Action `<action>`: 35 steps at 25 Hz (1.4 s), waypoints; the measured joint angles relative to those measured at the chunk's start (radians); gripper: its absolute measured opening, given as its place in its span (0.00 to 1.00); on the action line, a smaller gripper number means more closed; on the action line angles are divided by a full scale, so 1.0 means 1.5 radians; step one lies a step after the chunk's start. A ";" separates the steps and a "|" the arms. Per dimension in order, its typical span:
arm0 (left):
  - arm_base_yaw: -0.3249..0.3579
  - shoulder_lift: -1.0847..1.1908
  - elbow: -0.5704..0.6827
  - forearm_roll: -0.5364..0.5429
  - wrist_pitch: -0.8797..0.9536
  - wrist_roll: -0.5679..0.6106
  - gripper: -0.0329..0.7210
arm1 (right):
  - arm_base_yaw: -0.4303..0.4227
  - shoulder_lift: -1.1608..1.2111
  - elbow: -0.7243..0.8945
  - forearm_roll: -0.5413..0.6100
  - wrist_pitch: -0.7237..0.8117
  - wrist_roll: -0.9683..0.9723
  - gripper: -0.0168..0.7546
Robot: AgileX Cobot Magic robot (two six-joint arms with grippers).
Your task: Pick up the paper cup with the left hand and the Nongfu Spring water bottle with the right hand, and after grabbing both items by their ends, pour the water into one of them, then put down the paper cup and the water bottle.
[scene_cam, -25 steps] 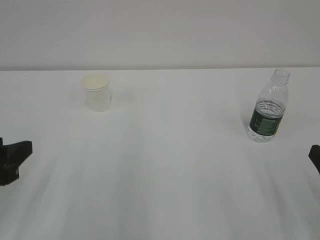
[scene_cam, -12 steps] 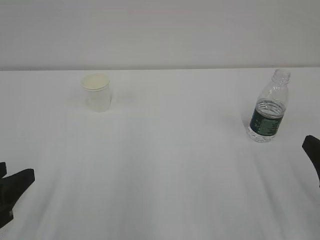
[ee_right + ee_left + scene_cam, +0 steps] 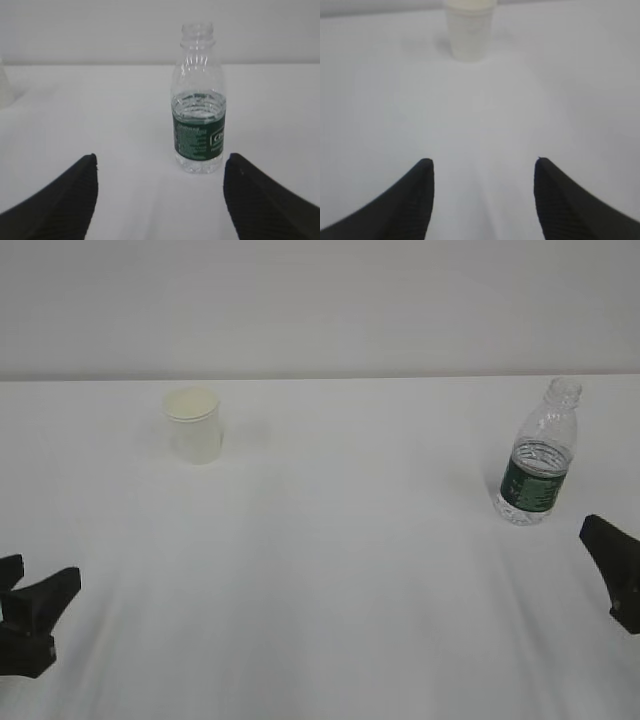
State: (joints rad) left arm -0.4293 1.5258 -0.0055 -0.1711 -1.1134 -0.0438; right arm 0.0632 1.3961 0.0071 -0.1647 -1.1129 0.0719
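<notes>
Basically both arms sit low at the near table edge, nothing grabbed. Landmark = paper cup (image 3: 193,424), upright on the white table (image 3: 340,570), far-left area, cream inside visible, rolled rim up

Nongfu Spring water bottle (image 3: 537,454) stands upright well to the right of the cup, a bit nearer the camera, no cap, dark green label band round its lower middle. Water (image 3: 199,107) inside is clear, level about at the top of the label in the right wrist view

Left hand (image 3: 30,618): well apart from the cup, nearer the camera and left of it, at the frame edge. Left wrist view shows its two black fingers (image 3: 407,200) spread wide with bare table between, cup (image 3: 469,27) straight ahead at top of frame, not touched. Empty

Right hand (image 3: 615,570): far right of the cup, just beside the bottle on its near-right side, not touching. Right wrist view has jaws spread wide, bottle (image 3: 199,100) right of centre ahead between the fingertips (image 3: 67,200) but further out, nothing pinched. Cup edge barely peeks in at the left border of that view
</notes>
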 joint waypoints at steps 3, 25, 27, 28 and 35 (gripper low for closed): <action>0.000 0.084 -0.017 -0.004 -0.013 0.000 0.64 | 0.000 0.060 0.000 0.000 -0.012 -0.005 0.78; 0.000 0.145 -0.136 -0.029 -0.021 0.000 0.79 | 0.000 0.124 -0.041 0.023 -0.020 -0.074 0.78; 0.000 0.147 -0.145 -0.038 -0.021 0.000 0.81 | 0.000 0.124 -0.041 0.026 -0.020 -0.076 0.78; 0.000 0.147 -0.148 -0.042 -0.021 0.000 0.82 | 0.000 0.124 -0.041 0.029 -0.020 -0.077 0.78; 0.000 0.148 -0.154 -0.069 -0.021 0.000 0.82 | 0.000 0.124 -0.041 0.059 -0.020 -0.078 0.78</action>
State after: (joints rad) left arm -0.4293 1.7482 -0.2360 -0.2740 -1.1446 -0.0435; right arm 0.0632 1.5828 -0.0551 -0.0764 -1.1425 -0.0451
